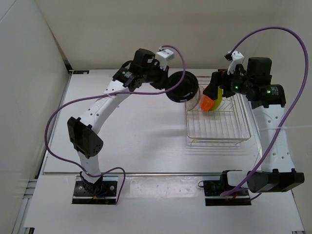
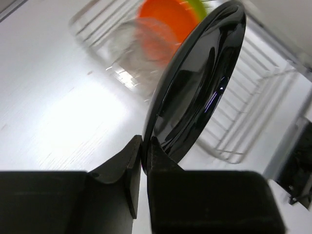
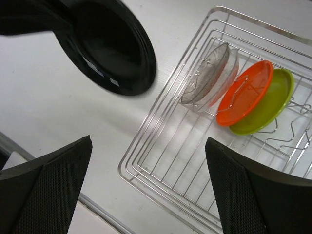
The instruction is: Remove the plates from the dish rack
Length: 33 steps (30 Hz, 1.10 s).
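left gripper (image 2: 143,146) is clamped on the rim of the black plate (image 2: 200,83), holding it on edge just beside the dish rack (image 1: 217,131). right gripper (image 3: 147,141) hangs wide apart above the rack, where the clear plates (image 3: 209,73), orange plate (image 3: 243,92) and yellow-green plate (image 3: 273,105) stand. they look stiff, light and glossy, probably slippery, so a rim pinch suits best.

Plates (image 3: 243,92) in dish rack (image 3: 165,170), another plate (image 3: 117,53) left of it

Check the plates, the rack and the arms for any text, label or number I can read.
No text can be read in any view.
The black plate, orange plate, yellow-green plate, clear plates and dish rack show no print.
The pale flecks on the black plate look like glare, not letters.
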Each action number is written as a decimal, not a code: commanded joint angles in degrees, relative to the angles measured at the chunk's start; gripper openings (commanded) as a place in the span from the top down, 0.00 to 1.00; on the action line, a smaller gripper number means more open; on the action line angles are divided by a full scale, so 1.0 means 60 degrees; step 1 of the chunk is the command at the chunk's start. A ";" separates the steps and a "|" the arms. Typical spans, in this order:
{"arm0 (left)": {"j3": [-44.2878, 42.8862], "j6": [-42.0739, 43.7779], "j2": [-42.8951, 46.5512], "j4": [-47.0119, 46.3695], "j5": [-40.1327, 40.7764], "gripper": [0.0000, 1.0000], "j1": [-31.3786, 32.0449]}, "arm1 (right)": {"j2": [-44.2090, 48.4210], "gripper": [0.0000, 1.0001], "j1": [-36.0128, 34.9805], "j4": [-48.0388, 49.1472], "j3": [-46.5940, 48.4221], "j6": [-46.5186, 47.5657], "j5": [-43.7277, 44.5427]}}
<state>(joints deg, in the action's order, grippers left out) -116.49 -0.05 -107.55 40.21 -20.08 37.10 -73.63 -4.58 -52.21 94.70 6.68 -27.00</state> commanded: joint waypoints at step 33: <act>0.0533 -0.1924 -0.4750 -0.0241 -0.4361 0.88 -0.3942 | 0.0918 0.00 -0.0013 0.0600 -0.0650 0.0103 0.2274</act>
<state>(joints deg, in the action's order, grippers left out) -111.39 -10.96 -134.82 39.79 -44.05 13.26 -69.36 -4.58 -50.70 91.53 6.59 -14.00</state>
